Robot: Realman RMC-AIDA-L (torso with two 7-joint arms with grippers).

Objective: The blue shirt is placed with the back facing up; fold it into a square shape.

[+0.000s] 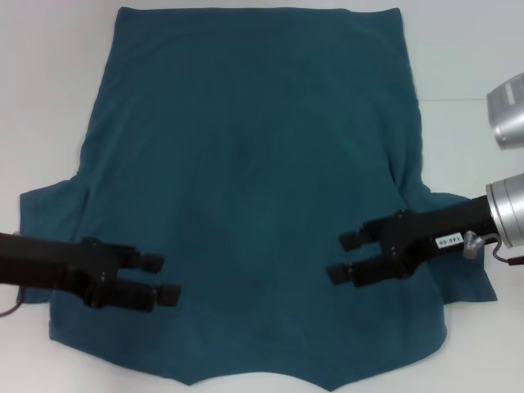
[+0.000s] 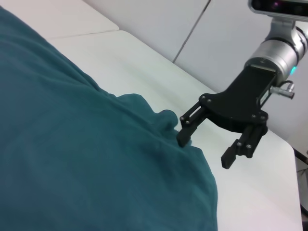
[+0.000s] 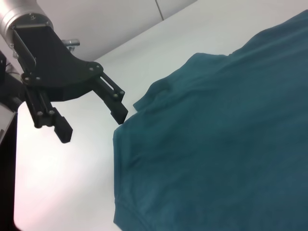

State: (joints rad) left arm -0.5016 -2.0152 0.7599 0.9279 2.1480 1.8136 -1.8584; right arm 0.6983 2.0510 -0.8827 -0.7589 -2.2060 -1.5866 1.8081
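The blue shirt (image 1: 254,164) lies spread flat on the white table (image 1: 49,82), plain side up, hem far from me and collar end at the near edge. Its short sleeves stick out at left (image 1: 45,213) and right (image 1: 467,274). My left gripper (image 1: 164,277) hovers open over the near left part of the shirt, pointing inward. Opposite it, my right gripper (image 1: 341,257) is open over the near right part. The left wrist view shows the right gripper (image 2: 205,150) at the shirt's (image 2: 72,154) bunched sleeve edge. The right wrist view shows the left gripper (image 3: 92,126) beside the shirt's (image 3: 216,134) edge.
White table surface surrounds the shirt on the left, right and far sides. A silver arm segment (image 1: 508,110) stands at the right edge of the head view. A table seam (image 1: 450,100) runs along the right.
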